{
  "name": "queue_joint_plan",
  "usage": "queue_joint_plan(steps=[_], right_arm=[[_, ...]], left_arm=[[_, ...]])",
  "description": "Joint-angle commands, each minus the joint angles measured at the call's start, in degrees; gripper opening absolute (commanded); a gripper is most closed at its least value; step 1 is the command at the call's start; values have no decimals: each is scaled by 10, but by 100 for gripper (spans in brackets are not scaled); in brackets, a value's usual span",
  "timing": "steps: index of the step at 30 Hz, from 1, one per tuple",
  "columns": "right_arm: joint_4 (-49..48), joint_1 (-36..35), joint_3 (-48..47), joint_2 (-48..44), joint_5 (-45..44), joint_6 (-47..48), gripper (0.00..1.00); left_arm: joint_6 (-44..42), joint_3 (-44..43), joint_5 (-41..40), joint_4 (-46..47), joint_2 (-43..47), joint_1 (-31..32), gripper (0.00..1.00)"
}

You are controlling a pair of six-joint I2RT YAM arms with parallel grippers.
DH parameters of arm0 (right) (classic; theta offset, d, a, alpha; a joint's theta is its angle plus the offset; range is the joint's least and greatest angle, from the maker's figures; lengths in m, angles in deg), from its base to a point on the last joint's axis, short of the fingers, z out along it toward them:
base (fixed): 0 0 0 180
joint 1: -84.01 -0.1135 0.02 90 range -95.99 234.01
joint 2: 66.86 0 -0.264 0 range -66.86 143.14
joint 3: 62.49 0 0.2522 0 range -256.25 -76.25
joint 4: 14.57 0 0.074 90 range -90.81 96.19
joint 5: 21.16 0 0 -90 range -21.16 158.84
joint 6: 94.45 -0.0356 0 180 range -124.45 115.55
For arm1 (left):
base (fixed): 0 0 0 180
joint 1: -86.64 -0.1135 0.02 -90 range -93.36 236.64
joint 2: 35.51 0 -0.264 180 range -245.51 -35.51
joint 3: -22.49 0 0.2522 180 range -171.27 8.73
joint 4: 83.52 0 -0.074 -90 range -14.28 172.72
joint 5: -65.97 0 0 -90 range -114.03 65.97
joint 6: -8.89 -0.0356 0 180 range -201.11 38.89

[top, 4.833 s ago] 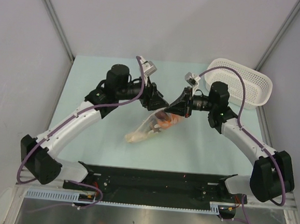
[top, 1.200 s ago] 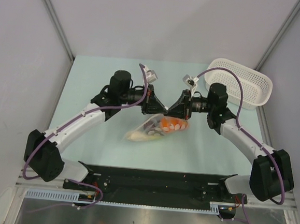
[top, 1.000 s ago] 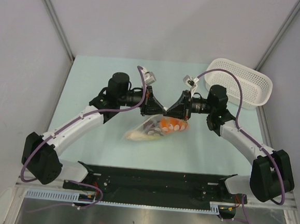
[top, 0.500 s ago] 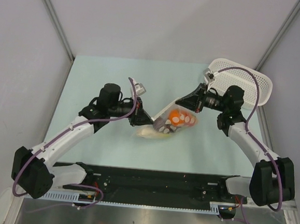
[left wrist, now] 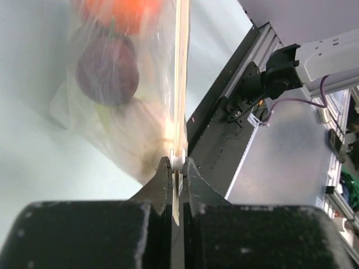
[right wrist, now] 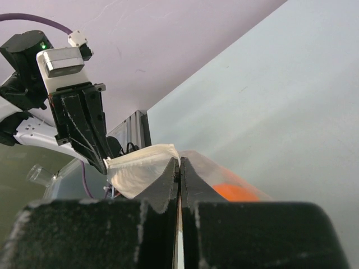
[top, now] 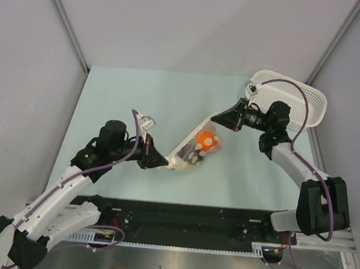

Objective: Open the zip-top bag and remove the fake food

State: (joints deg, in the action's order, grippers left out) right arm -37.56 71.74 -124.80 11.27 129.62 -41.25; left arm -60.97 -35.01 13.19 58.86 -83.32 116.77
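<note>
The zip-top bag [top: 188, 152] hangs stretched between my two grippers above the table. Its white zip strip [top: 189, 140] runs taut from lower left to upper right. My left gripper [top: 163, 163] is shut on the white zip slider [left wrist: 177, 163] at the strip's lower end. My right gripper [top: 214, 118] is shut on the strip's upper end [right wrist: 147, 166]. Inside the bag lies the fake food: an orange ball [top: 206, 139], a dark purple lump [left wrist: 106, 70] and pale pieces [top: 179, 165]. In the right wrist view the orange ball [right wrist: 235, 192] shows beside my right gripper [right wrist: 179, 162].
A white perforated basket [top: 295, 97] stands at the back right, just behind the right arm. The black rail [top: 186, 213] with the arm bases runs along the near edge. Grey walls close in the table on both sides.
The grippers have drawn apart: the left one went down and left along the zip strip, the right one up and right. The bag now stretches between them, lifted and turned.
</note>
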Motion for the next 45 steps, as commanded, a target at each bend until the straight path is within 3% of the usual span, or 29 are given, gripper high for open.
queue_joint_plan(steps=[1,9,12,13,16,20,23,26,27,28,34,36,38,45], right_arm=[[-105,-5,-30,19,-29,-14,0],[-123,-17,-34,58,-15,-18,0],[-109,-24,-35,61,-7,-7,0],[-106,-26,-35,61,0,-5,0],[-108,-33,-35,61,28,-4,0],[-111,-42,-35,57,59,0,0],[-115,-43,-34,56,73,-6,0],[-125,-43,-35,56,77,-15,0],[-128,-43,-35,57,79,-19,0],[-132,-43,-34,57,80,-22,0],[-166,-43,-35,67,84,-52,0],[-174,-43,-35,69,84,-57,0],[-175,-44,-35,71,84,-58,0],[-180,-44,-35,77,82,-64,0]], left_arm=[[54,23,1,-73,37,-3,0],[58,30,48,-98,53,-3,2],[38,-21,73,-97,25,-3,35],[29,-41,72,-101,6,-4,51],[-10,-130,41,-122,-32,-4,70],[-31,-232,4,-139,-111,-23,71],[-25,-241,1,-96,-146,-32,68],[-27,-235,17,-61,-173,-31,57],[-27,-233,29,-45,-188,-31,47],[-27,-231,39,-37,-195,-32,46],[-24,-209,60,-7,-209,-31,49],[-27,-201,62,-6,-212,-31,41],[-16,-186,77,14,-214,-30,38],[-11,-170,86,37,-230,12,42]])
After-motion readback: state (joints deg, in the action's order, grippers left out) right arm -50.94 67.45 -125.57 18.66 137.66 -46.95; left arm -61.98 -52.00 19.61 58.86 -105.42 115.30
